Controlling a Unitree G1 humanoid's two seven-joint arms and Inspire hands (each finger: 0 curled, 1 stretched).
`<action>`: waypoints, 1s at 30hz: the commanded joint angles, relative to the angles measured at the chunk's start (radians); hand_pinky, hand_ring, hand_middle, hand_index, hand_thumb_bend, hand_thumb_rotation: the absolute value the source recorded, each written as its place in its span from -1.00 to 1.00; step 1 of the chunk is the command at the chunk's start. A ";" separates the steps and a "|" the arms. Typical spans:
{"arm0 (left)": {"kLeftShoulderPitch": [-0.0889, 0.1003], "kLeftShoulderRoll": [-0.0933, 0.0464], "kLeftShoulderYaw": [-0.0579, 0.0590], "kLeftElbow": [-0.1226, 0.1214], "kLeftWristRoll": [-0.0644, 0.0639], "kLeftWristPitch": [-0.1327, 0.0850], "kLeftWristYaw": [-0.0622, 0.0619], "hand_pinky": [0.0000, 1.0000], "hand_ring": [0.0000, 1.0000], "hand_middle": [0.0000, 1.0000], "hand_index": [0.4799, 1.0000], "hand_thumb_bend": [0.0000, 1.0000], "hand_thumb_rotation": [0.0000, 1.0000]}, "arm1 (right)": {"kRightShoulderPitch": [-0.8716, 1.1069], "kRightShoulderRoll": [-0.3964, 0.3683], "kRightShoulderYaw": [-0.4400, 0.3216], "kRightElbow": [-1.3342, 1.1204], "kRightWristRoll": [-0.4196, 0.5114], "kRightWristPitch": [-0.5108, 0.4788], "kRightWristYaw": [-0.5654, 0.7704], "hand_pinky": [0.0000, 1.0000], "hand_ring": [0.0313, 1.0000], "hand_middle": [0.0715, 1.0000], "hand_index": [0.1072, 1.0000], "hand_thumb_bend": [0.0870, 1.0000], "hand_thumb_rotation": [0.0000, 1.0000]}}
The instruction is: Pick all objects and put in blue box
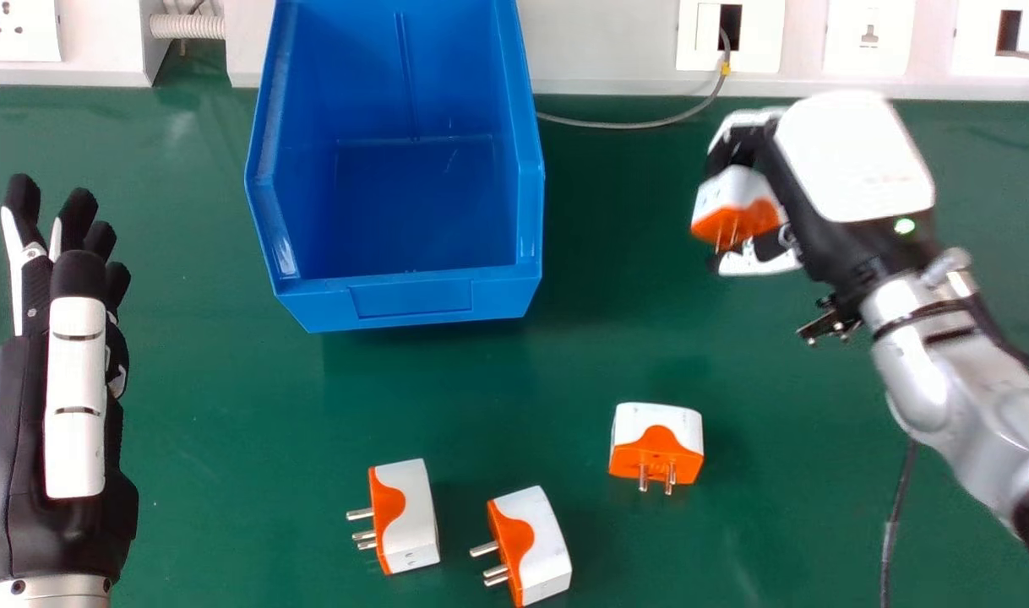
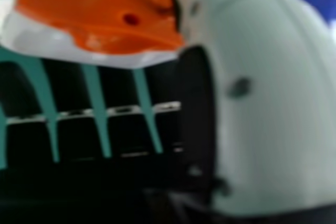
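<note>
R. hand (image 1: 852, 156) clamped on wht./orng. adapter (image 1: 734, 190), partly hidden, rt. of blue box (image 1: 409, 300); box's far end cut off. L. hand (image 1: 75, 397): fingers approx. straight, partly obscured.

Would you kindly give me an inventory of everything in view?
Box: one, blue, on the table, toward the back.
Loose plug adapters: three, white and orange, on the table nearer than the box.
Held plug adapter: one, white and orange, in the right hand.
Table: one, green, under everything.
Socket panels: four, white, along the back.
Grey cables: two, one between a socket and the box's right side, one at the upper right.
Dark cable: one, lower right.
Ribbed hose: one, whitish, upper left.
Left hand: one, black and white, left side, open.
Right hand: one, black and white, right of the box.
</note>
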 commanded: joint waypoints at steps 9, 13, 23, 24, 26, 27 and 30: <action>-0.020 -0.001 -0.005 -0.014 0.011 -0.019 0.005 1.00 1.00 1.00 1.00 0.13 0.83 | 0.325 -0.024 -0.181 -0.592 0.047 0.002 0.162 -0.45 -0.25 -0.10 0.04 -0.13 -1.00; -0.021 -0.005 -0.006 -0.008 0.030 -0.029 0.010 1.00 1.00 1.00 1.00 0.12 0.85 | 0.405 0.009 -0.174 -0.664 0.005 -0.003 0.186 -0.44 -0.25 -0.10 0.03 -0.13 -1.00; -0.018 -0.011 -0.008 -0.006 0.048 -0.030 0.016 1.00 1.00 1.00 1.00 0.11 0.91 | 0.449 0.087 -0.101 -0.670 -0.043 -0.138 0.185 -0.40 -0.23 -0.08 -0.03 -0.12 -1.00; -0.019 -0.012 -0.008 -0.004 0.046 -0.031 0.014 1.00 1.00 1.00 1.00 0.11 0.91 | 0.442 0.102 -0.090 -0.662 -0.050 -0.151 0.184 -0.40 -0.23 -0.08 -0.04 -0.12 -1.00; -0.021 -0.014 -0.009 -0.003 0.029 -0.029 0.007 1.00 1.00 1.00 1.00 0.11 0.91 | 0.429 0.131 -0.069 -0.649 -0.063 -0.166 0.187 -0.39 -0.22 -0.08 -0.06 -0.11 -1.00; -0.021 -0.013 -0.009 -0.003 0.021 -0.026 0.002 1.00 1.00 1.00 1.00 0.10 0.90 | 0.423 0.141 -0.059 -0.644 -0.060 -0.173 0.197 -0.39 -0.22 -0.07 -0.07 -0.11 -1.00; -0.026 -0.011 -0.009 -0.006 0.025 -0.019 0.002 1.00 1.00 1.00 1.00 0.10 0.89 | 0.398 0.186 -0.030 -0.628 -0.090 -0.166 0.203 -0.39 -0.21 -0.06 -0.07 -0.11 -1.00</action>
